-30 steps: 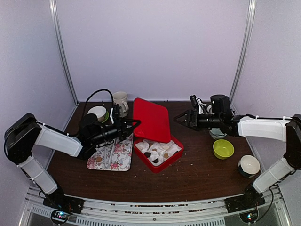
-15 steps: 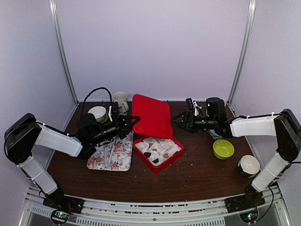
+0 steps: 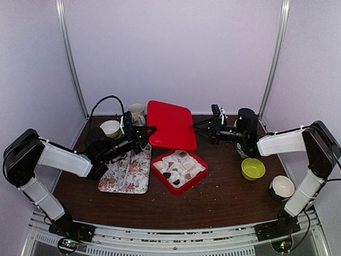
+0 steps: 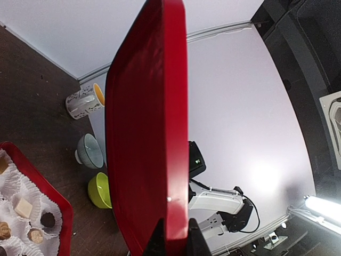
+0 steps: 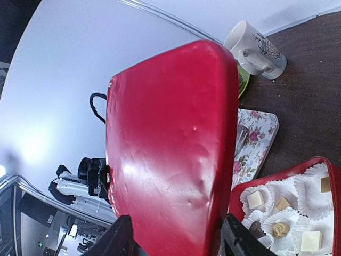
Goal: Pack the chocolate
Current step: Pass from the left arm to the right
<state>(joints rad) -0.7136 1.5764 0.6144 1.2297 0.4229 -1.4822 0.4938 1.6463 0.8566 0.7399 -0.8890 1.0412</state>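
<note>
Since the box (image 3: 194, 180) lies open with its cups filled, we take the step in hand to be closing it. We find the red lid (image 3: 171, 126) held clear of the table, tilted, above and behind the box. The left gripper (image 3: 149, 130) is clenched on the lid's edge up and left of the box. In the left wrist view, its fingertips (image 4: 194, 245) pinch the rim. The right gripper (image 3: 198, 129) stands at the opposite edge with a jaw on either side of the rim; we cannot tell whether they press on it. We judge that the right gripper is closing there to take the lid over from the left one, which will soon let go.

White paper cups (image 3: 171, 160) line the box and keep the pieces apart. The chocolate (image 3: 178, 172), dark and tan, sits in those cups. Left of the box lies a floral tray (image 3: 136, 178) bearing metal tongs (image 3: 126, 173) and two small brown pieces (image 3: 111, 181), seemingly not yet packed. A green bowl (image 3: 253, 168) stands to the right of the box.

The table (image 3: 224, 202) is dark brown wood. Pale walls with metal uprights enclose it behind and to both sides of the box.
</note>
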